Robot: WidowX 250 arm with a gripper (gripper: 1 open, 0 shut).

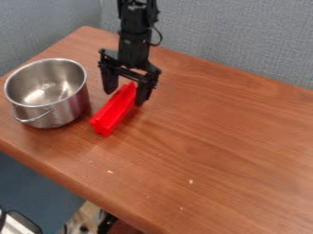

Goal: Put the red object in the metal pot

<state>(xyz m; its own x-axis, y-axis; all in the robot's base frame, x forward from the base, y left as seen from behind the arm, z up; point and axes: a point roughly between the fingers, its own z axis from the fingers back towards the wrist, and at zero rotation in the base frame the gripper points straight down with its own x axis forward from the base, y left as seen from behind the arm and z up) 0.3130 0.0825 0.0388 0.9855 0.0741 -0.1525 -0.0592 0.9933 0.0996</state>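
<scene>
red object (113, 111) was what we looked for first, and we found the long bright bar lying flat on the wooden table (208, 137), just to the right of the metal pot (47, 91) and not inside it. its near end pointed toward the table's front edge, while its far end ran up under the gripper (128, 92). we saw the gripper pointing straight down from the black arm (134, 32), low over the table, with its two black fingers (105, 75) spread wide apart, one on each side of the bar's far end. we could not tell whether either finger touched the bar; it looked straddled rather than pinched. the pot stood upright near the table's left corner, shiny and round, its thin wire handle hanging down on the front side, and we saw nothing inside it. behind the table we saw a grey wall (244, 37).
</scene>
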